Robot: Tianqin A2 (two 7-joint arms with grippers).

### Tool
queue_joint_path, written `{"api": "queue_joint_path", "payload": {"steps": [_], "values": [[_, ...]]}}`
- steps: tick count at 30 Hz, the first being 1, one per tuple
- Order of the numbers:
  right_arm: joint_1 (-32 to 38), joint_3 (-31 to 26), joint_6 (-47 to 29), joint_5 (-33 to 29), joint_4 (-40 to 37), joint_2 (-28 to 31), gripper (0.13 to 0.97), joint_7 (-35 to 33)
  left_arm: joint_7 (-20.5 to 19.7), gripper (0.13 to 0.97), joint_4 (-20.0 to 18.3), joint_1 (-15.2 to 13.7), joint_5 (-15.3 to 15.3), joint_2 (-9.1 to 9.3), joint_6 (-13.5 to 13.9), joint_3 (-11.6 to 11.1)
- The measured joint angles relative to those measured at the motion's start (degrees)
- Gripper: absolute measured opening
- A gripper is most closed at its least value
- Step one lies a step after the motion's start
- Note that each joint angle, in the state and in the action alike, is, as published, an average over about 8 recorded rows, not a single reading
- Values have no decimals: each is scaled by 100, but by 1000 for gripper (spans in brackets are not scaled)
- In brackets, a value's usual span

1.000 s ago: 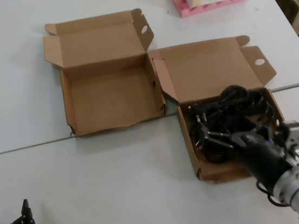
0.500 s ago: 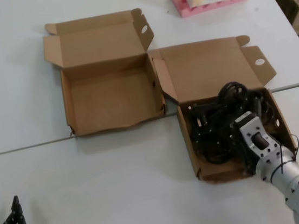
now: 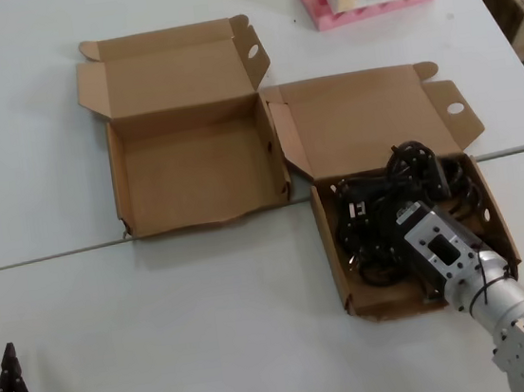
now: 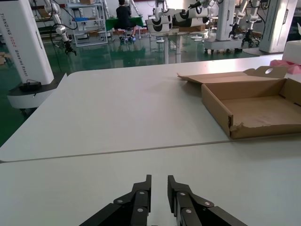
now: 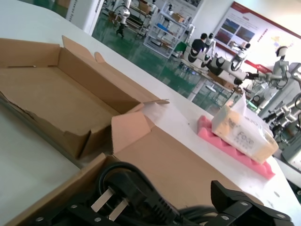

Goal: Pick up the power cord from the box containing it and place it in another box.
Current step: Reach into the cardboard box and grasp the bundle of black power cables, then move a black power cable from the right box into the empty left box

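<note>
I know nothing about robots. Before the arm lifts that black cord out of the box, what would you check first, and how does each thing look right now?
1. Right claw down in the cord's box: ok.
2. Claw shut on the power cord: not yet; the fingers are still wide apart.
3. Cord loops and plug free of the box walls: cannot tell; it lies tangled.
4. Other box open, with nothing inside: ok.
5. Left claw parked near the table's near edge, far from both boxes: ok.

The head camera looks steeply down on the tabletop (image 3: 206, 289) from above. The left wrist camera sits low at the near left, facing far across toward the empty box (image 4: 249, 106). The right wrist camera sits just above the cord box (image 5: 188, 165), sharing that empty box (image 5: 51, 94).
</note>
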Motion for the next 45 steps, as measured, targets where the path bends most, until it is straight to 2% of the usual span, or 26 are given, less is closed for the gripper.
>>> {"api": "queue_joint_path", "payload": {"steps": [5,9,17,18,26,30,35,41,45], "values": [[46,-143,66,285,-47,51,764,6,0,259,0,0,0,0,0,0],[34,-153,107,404,-37,90,764,18,0,213,0,0,0,0,0,0],[-45,-187,303,453,170,220,591,24,0,173,0,0,0,0,0,0],[-59,-185,326,455,202,237,591,24,0,170,0,0,0,0,0,0],[-161,-162,457,459,375,342,398,24,0,163,0,0,0,0,0,0],[-181,-220,567,432,460,413,348,24,0,163,0,0,0,0,0,0],[-120,-451,918,257,677,554,264,24,0,163,0,0,0,0,0,0],[38,-765,1516,-273,1175,718,232,24,0,163,0,0,0,0,0,0],[174,-888,1798,-671,1391,626,213,24,0,163,0,0,0,0,0,0]]}}
